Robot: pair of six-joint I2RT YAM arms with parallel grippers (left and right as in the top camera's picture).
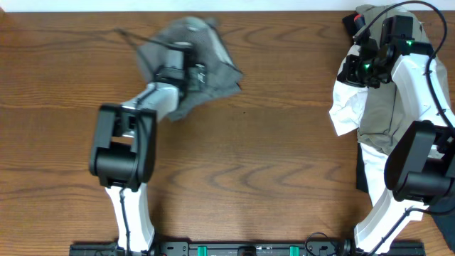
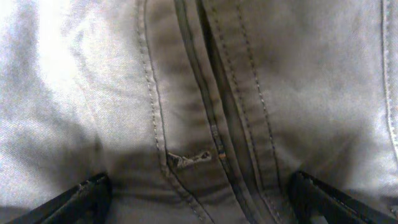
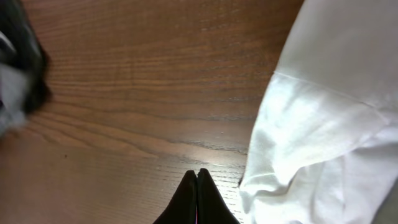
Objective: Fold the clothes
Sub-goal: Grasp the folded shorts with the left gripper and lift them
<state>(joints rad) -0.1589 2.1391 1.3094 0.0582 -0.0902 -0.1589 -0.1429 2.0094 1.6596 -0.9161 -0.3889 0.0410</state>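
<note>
The left gripper [image 2: 205, 208], the nearer arm, hangs wide open and empty directly over the grey shorts [image 2: 292, 81], their fly seam [image 2: 214, 143] running straight ahead between its 2 fingers, while the right gripper [image 3: 198, 186], pinched shut on nothing, sits beside the white garment [image 3: 323, 124].

grey shorts [image 1: 186, 67] crumpled, table's far left | white garment [image 1: 347, 107] right edge

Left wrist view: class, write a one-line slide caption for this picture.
Open left gripper close over the mid-grey woven shorts, its jaws either side of the double-stitched seam.
</note>
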